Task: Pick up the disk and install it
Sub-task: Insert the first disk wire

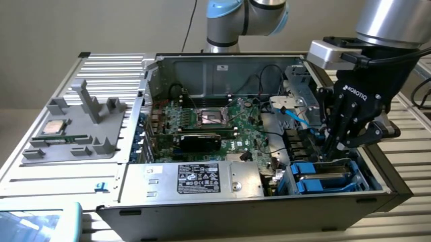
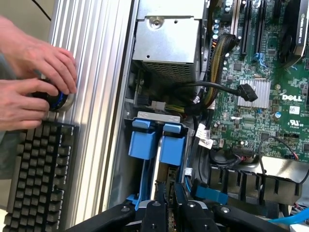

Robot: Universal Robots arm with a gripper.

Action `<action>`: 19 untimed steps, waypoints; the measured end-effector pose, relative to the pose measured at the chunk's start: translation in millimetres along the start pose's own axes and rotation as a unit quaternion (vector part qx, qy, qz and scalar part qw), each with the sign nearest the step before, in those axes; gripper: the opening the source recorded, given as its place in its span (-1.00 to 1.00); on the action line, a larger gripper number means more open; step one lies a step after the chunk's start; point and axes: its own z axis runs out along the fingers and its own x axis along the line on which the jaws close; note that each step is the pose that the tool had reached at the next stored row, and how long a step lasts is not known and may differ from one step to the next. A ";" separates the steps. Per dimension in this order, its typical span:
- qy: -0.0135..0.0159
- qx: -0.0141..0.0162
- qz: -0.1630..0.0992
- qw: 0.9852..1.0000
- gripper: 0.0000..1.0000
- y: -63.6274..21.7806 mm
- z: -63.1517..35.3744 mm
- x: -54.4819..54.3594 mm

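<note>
Gripper (image 1: 330,154) fingers nearly together, pinching disk (image 1: 322,177) by its edge. Disk w/ blue carrier stands on edge in drive bay, 4 o'clock corner of PC case (image 1: 202,68), ext view.

Far side: plain beige wall (image 1: 94,25), evenly lit. Worktop (image 1: 111,68) = ribbed pale-grey aluminium slats, seen at the exterior view's left and right, running side to side. Light soft and diffuse, faint sheen on slats. Black keyboard (image 2: 38,179) lies on worktop.
</note>
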 end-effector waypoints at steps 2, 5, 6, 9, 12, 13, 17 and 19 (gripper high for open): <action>-0.001 -0.002 0.006 1.000 -0.66 -0.3 0.1 -0.1; -0.001 -0.004 0.014 1.000 -0.66 -0.7 0.3 -0.3; -0.002 -0.005 0.016 1.000 -0.66 -1.0 0.3 -0.4; -0.002 -0.006 0.019 1.000 -0.66 -3.5 0.2 -0.8; -0.002 -0.008 0.023 1.000 -0.66 -5.2 0.2 -1.2; -0.003 -0.008 0.026 1.000 -0.66 -5.4 0.4 -1.3; -0.004 -0.011 0.039 0.999 -0.66 -6.3 1.1 -1.7; -0.005 -0.013 0.045 0.999 -0.66 -7.2 1.2 -1.9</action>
